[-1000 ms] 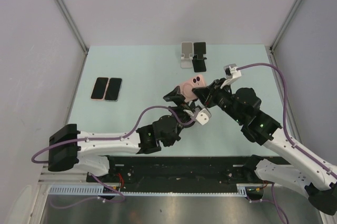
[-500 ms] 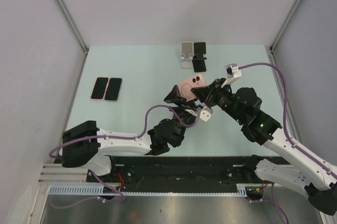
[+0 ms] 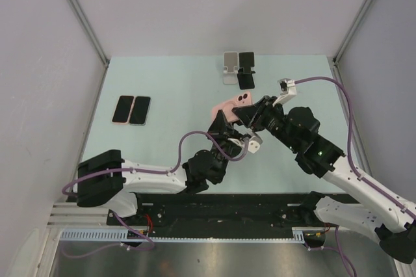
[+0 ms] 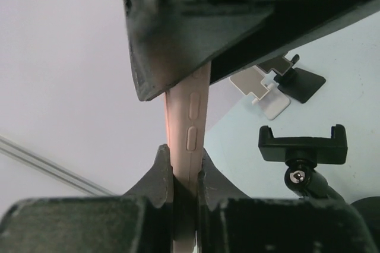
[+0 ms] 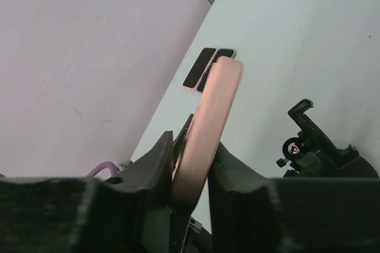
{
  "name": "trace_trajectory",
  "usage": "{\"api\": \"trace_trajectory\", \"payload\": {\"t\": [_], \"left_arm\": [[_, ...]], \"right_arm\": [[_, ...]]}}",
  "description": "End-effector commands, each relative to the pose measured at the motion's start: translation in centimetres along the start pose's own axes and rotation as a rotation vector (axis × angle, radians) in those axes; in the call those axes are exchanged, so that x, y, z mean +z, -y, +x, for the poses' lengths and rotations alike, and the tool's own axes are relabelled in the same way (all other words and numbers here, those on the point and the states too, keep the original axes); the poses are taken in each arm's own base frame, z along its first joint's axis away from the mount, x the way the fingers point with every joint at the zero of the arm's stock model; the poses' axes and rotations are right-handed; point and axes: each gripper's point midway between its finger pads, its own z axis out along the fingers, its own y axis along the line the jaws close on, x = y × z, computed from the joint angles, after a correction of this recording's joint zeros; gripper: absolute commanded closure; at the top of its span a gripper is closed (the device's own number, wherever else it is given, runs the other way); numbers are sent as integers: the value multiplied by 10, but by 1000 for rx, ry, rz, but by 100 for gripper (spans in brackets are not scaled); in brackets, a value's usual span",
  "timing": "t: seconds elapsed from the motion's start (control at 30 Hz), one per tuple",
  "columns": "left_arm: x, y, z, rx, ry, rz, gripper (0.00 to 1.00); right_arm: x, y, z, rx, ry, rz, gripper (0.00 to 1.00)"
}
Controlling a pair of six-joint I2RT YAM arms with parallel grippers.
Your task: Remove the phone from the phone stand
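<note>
- Left gripper (image 4: 185, 173): fingers closed on one end of the pink phone (image 4: 189, 116), which I see edge-on, rising straight out from between them.
- Pink phone: held in the air above the table (image 3: 169, 95), off every stand. Its long axis runs from my left fingers to the right ones.
- Right gripper (image 5: 193, 149): fingers are opening around the opposite end, so the left arm holds it.
- Black clamp holder (image 4: 303, 144): nothing in it, below and beside the phone.
- Two small stands (image 3: 238, 69): far table edge, side by side.
- My judgement: the right arm must finish letting go next.
</note>
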Motion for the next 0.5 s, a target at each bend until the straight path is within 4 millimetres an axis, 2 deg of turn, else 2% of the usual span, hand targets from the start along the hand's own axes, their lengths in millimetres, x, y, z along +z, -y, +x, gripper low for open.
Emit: {"api": "trace_trajectory", "payload": {"t": [0.0, 0.03, 0.07, 0.17, 0.27, 0.33, 0.37, 0.4, 0.43, 0.47], "left_arm": [[-7, -37, 12, -236, -59, -134, 99], [-8, -40, 13, -259, -60, -140, 100], [-10, -41, 14, -267, -61, -140, 99], [-14, -47, 21, -303, -71, -151, 100], [-20, -54, 26, -346, -76, -163, 99], [-22, -56, 32, -373, -83, -158, 100], [-23, -63, 31, -406, -78, -159, 99], [-21, -61, 29, -499, -71, -146, 99], [-19, -51, 41, -455, -113, -92, 100], [-18, -57, 32, -528, -69, -42, 100]], "right_arm": [[-14, -49, -47, -78, 132, -183, 61], [-14, -50, -49, -78, 137, -187, 55], [-15, -49, -52, -83, 146, -186, 43], [-17, -43, -62, -83, 177, -170, 24], [-23, -47, -68, -99, 186, -200, 14], [-25, -47, -73, -119, 201, -209, 13], [-27, -49, -75, -138, 205, -219, 12], [-27, -47, -76, -148, 209, -217, 12], [-28, -47, -77, -157, 210, -218, 12], [-28, -47, -76, -172, 207, -223, 12]]}}
